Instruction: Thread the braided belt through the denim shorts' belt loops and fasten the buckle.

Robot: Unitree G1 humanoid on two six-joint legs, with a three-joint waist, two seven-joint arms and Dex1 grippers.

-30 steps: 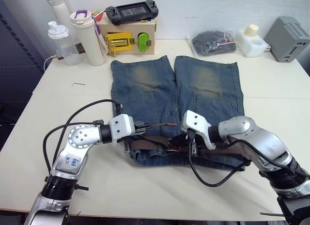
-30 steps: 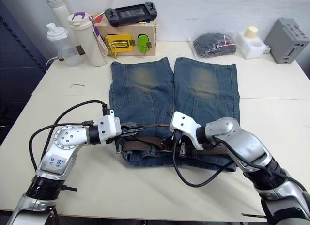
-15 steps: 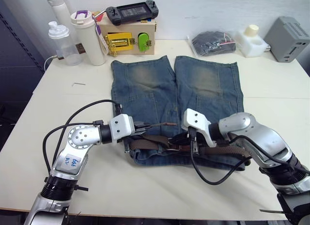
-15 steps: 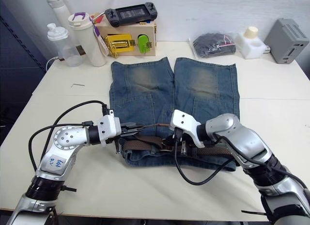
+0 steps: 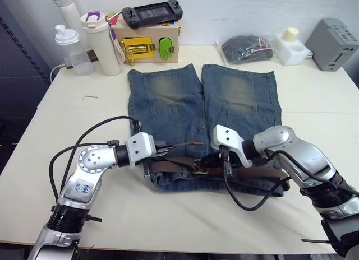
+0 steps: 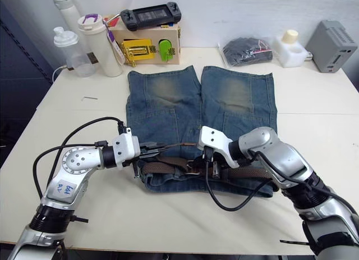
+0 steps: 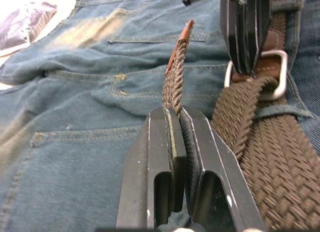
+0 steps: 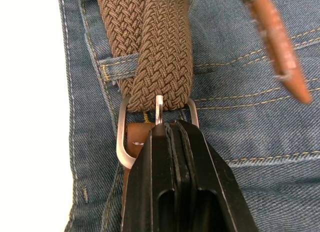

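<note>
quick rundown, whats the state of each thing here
braided belt: on the shorts' waistband, strap passed through the buckle frame
buckle: prong lying against the weave
belt tip: sticking up from the left gripper
denim shorts: flat on the table
left gripper: shut on the belt
right gripper: shut at the buckle

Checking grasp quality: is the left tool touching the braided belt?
Touching. In the left wrist view the left tool is shut on the braided belt, its tip standing up between the fingers.
</note>
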